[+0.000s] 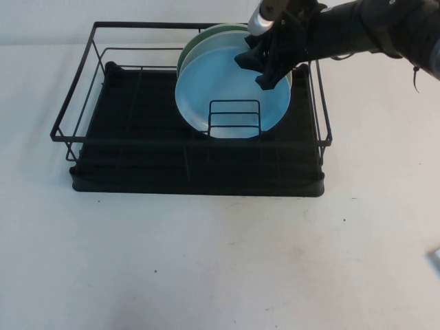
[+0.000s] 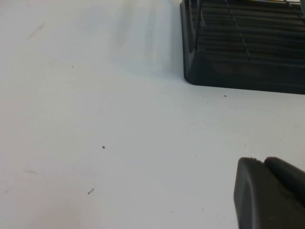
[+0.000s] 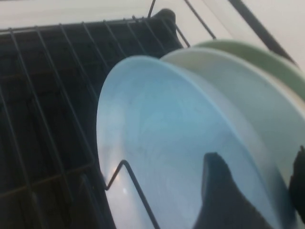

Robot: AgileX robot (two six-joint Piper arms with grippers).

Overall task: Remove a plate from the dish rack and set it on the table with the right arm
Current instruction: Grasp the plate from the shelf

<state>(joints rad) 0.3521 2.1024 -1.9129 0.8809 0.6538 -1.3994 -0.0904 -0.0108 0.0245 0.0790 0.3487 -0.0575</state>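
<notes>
The light sky-blue plate [image 1: 220, 89] stands on edge in the black wire dish rack [image 1: 137, 165], leaning behind the small wire plate holder [image 1: 234, 117]. My right gripper [image 1: 256, 71] is at the plate's upper right rim, open. In the right wrist view one finger lies over the face of the plate [image 3: 157, 129] and the other is behind its rim, so the gripper [image 3: 257, 160] straddles the rim. My left gripper [image 2: 267, 191] is shut and empty, low over the white table [image 2: 95, 119] beside a corner of the rack [image 2: 248, 52].
A pale mint-white plate [image 1: 199, 45] and a green plate [image 1: 220, 28] stand just behind the blue one, also seen in the right wrist view [image 3: 248, 90] [image 3: 257, 55]. White table [image 1: 206, 261] lies in front of the rack. A small pale object [image 1: 435, 260] is at the right edge.
</notes>
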